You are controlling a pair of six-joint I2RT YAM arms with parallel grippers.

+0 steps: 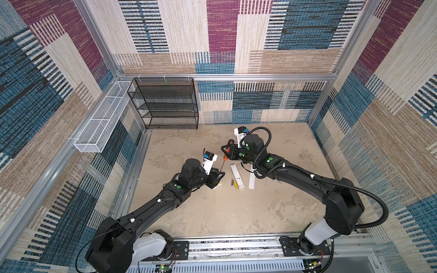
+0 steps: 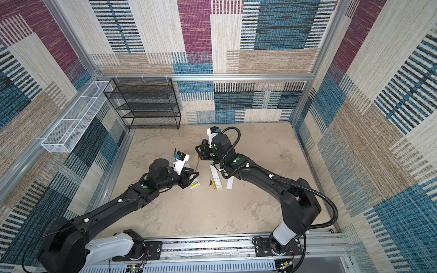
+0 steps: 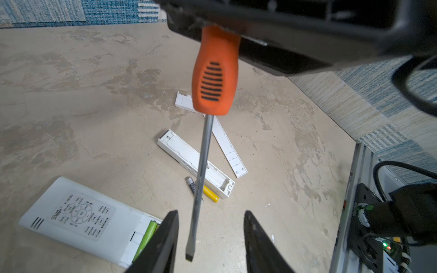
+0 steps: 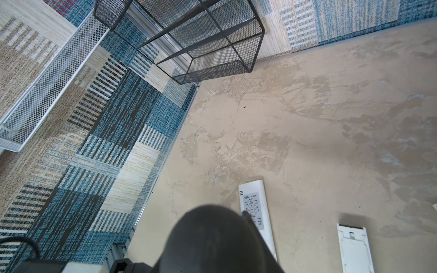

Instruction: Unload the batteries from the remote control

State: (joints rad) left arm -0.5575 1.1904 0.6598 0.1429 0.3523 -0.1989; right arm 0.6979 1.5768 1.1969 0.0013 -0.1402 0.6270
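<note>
While the right gripper (image 1: 226, 153) is clamping the orange handle of the screwdriver (image 3: 215, 78), the steel shaft is slanting down toward the left gripper (image 3: 211, 212). That gripper's fingers (image 3: 165, 238) are standing spread, and in the left wrist view the flat blade tip is hanging between them, apart from both.

The narrow remote (image 3: 182, 151) is lying back-up on the floor (image 1: 224, 212) with its compartment open. Just beside its open end, on the side toward the left arm, the yellow battery (image 3: 210, 193) and the dark battery (image 3: 190, 182) are lying loose side by side, the yellow one nearer the casing. The long cover (image 3: 228, 146) is resting near the narrow remote on its other side, angled away from it. Further out on the battery side, the wide remote (image 3: 78, 217) is lying partly under the left gripper, with the yellow-green batteries (image 3: 149, 232) sitting in its opened compartment.

From the narrow remote toward the front rail (image 1: 236, 245), bare floor is stretching wide, and likewise toward the right wall. Well apart behind it, the black mesh shelf (image 1: 165, 104) is hanging against the back wall in the corner. The white mesh basket (image 1: 101, 123) is hanging on the side wall beyond that.
</note>
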